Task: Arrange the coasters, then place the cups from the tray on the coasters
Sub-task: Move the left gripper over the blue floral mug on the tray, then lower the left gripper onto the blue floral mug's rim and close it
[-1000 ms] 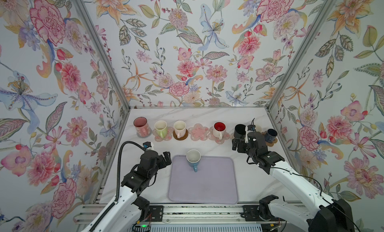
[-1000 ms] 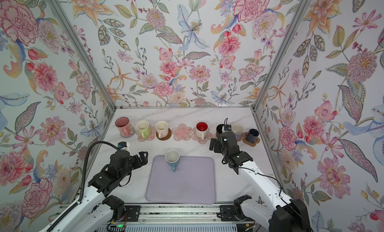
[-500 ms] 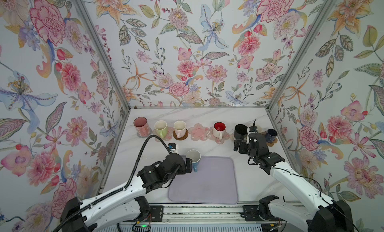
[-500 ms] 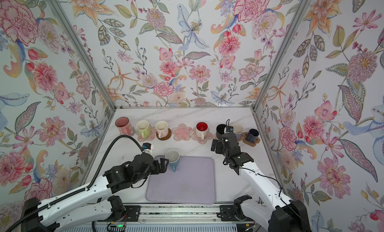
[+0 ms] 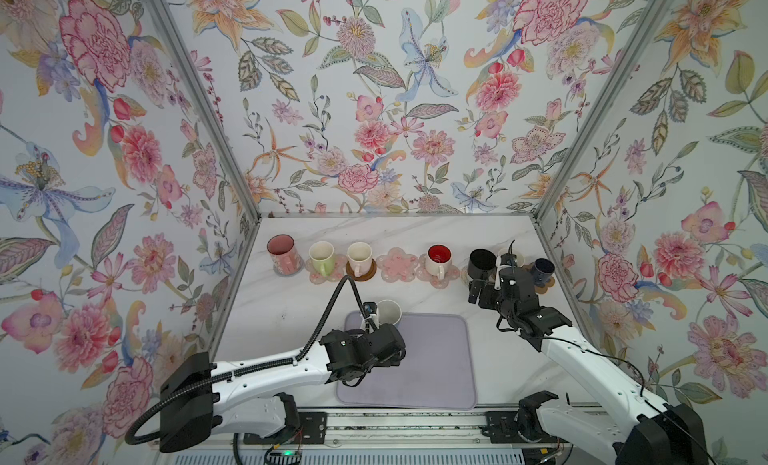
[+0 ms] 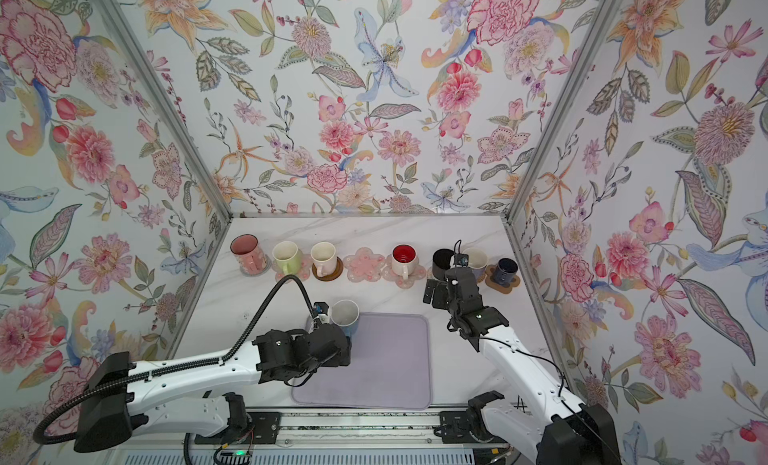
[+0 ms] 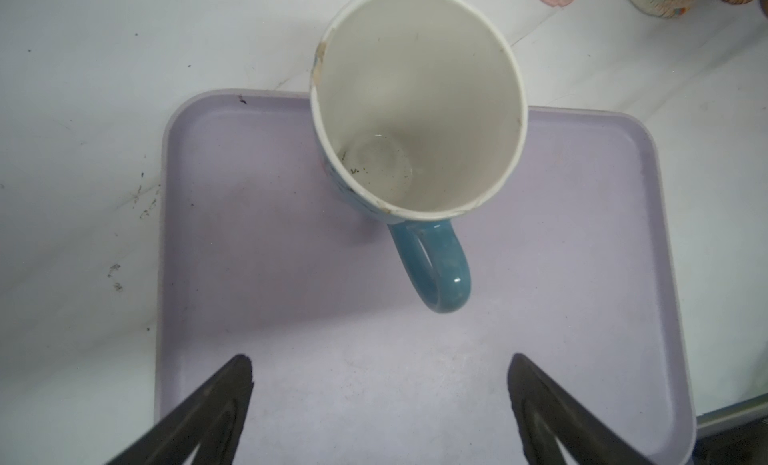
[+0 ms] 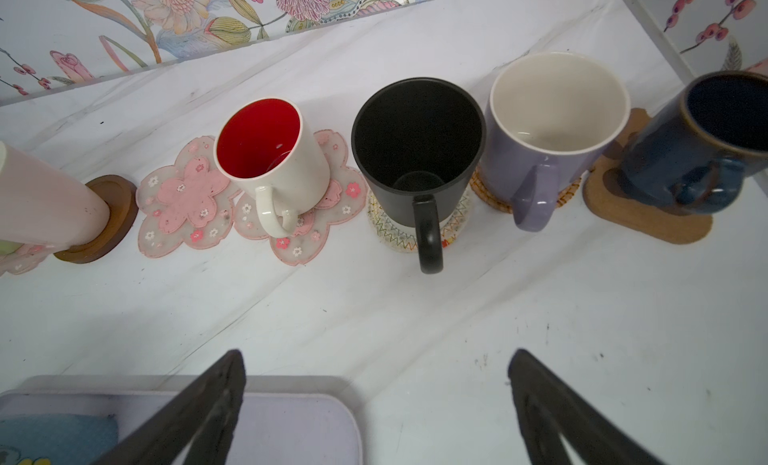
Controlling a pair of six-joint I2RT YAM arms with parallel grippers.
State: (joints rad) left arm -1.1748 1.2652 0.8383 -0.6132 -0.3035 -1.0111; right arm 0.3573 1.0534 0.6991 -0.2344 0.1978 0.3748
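**Item:** blue cup (image 7: 415,109), the only cup on the tray (image 7: 582,317).

**Location:** at the tray's far edge, slightly left of centre. The tray lies at the middle of the desk's near edge.

**Attitude:** upright, mouth up, long axis vertical. Its handle (image 7: 440,271) is turned toward the desk's near edge.

**Left end effector** (image 7: 380,359)**:** fingers spread wide, holding nothing. It hovers over the tray on the near side of the cup, not touching it. The handle points straight at the gap between the fingers.

**Right end effector** (image 8: 377,352)**:** also wide open and empty. It sits toward the desk's far-right corner, facing the black cup (image 8: 415,151) and well apart from the blue cup.

**Vacant place:** pink flower coaster (image 5: 400,264) in the row along the far edge, between the cream cup (image 5: 359,253) and the white cup with red inside (image 5: 439,257).

**Assessment:** the left arm is clearly nearer. The cup lies dead ahead of it, toward the far edge, so a straight advance should put a finger on each side of the handle. The vacant coaster lies beyond the cup, slightly toward the right edge.
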